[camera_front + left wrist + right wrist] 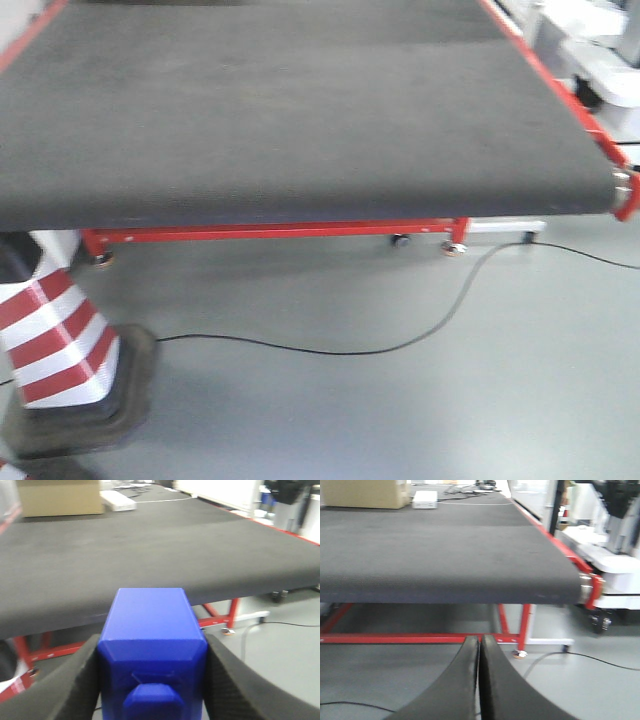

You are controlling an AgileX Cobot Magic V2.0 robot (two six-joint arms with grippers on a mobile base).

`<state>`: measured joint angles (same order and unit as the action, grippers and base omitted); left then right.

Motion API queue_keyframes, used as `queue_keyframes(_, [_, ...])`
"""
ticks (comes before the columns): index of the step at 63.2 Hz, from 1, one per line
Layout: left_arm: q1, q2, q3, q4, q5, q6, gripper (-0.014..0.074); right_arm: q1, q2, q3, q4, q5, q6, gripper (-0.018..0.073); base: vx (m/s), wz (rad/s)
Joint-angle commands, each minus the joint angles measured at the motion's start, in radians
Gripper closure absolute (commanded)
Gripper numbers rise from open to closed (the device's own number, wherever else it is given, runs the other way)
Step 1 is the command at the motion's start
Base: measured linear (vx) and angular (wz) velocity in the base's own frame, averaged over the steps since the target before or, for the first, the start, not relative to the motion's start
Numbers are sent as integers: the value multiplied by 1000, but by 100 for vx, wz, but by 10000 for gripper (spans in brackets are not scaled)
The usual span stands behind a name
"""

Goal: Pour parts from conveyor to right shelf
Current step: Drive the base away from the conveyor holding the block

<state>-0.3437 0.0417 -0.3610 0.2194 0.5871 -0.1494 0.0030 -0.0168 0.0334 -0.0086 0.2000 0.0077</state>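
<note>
Close against the left wrist lens sits the glossy blue plastic block with a raised stud (152, 650), clamped between the two black textured pads (75, 685) of the left pincer (152, 647). I see it touching both pads, stud end toward the camera and its long axis running straight ahead toward the belt. Ahead of it stretches the wide matte dark grey conveyor belt with thin red edge stripes (300, 110). Its rounded end faces me, and I see no other parts on it from the front view. The block hangs just short of that end, off the belt and over the smooth light grey floor (420, 400). Beyond the belt's right red edge there is blurred pale equipment (600, 60); I cannot tell whether that is the steel shelf. My judgement is that the whole move turns on this: the part is in the left arm, while the target lies off to the right, so the carry must swing across. The right pincer (480, 680) is closed on nothing, its fingers pressed together. A thin black cable (330, 350) trails over the floor below.
</note>
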Motion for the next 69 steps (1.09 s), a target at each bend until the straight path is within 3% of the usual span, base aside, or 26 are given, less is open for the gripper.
queue_keyframes(1, [1,11,-21,5,-83,-10,603,2,-10,15,-6,-79,-8,568,-6,-46])
queue_keyframes(69, [1,11,-21,5,-83,-10,603,2,-10,15,-6,-76,-8,568,-16,-79])
